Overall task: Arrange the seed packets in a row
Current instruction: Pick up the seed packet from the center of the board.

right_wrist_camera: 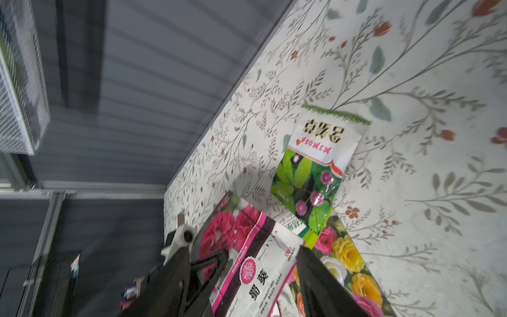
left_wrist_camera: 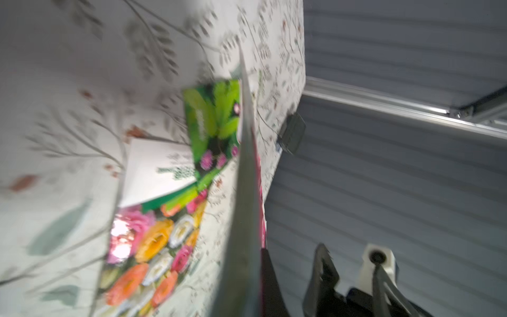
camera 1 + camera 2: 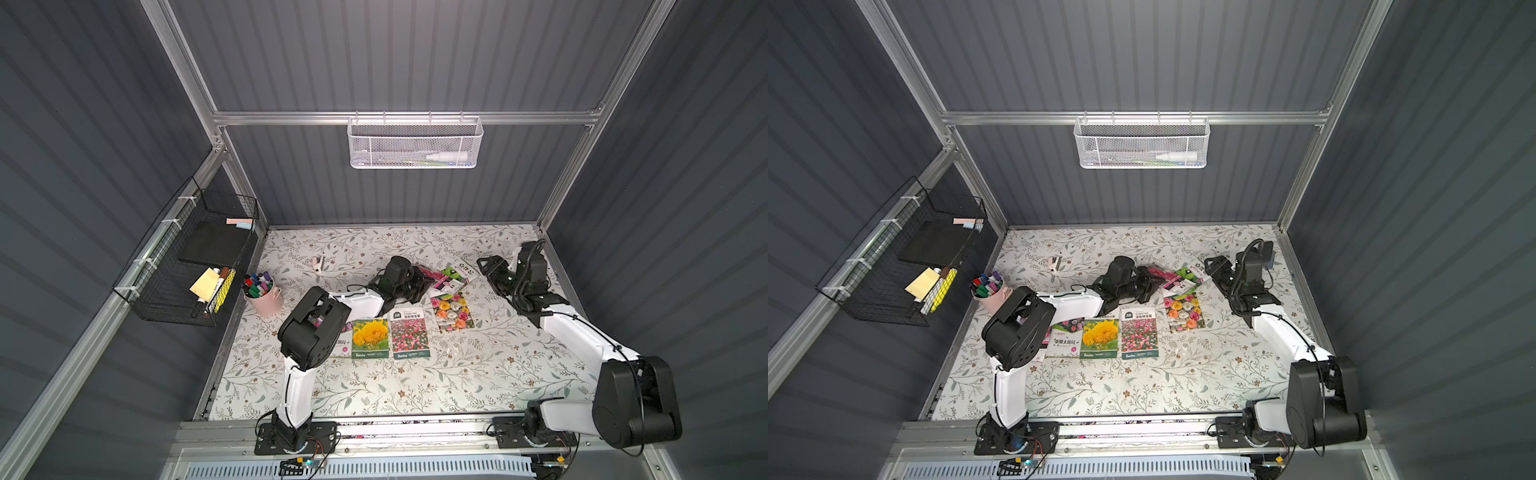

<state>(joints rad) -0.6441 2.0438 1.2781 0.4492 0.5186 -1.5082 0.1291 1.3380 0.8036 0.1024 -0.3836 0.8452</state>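
Both top views look steeply down from high above the front edge of the table [image 3: 374, 386], nearly alike, and reach the white basket [image 3: 415, 141] on the back wall. The left wrist camera sits very close, edge-on to the pink packet [image 2: 245, 205]. The right wrist camera sees its printed face from low over the table. Both wrist views share the green-leaved packet [image 2: 211, 118] and the rose packet [image 1: 354, 260].

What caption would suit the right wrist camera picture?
Open right end effector straddling a pink hollyhock seed packet, green mimosa packet and rose packet beyond on floral tabletop.
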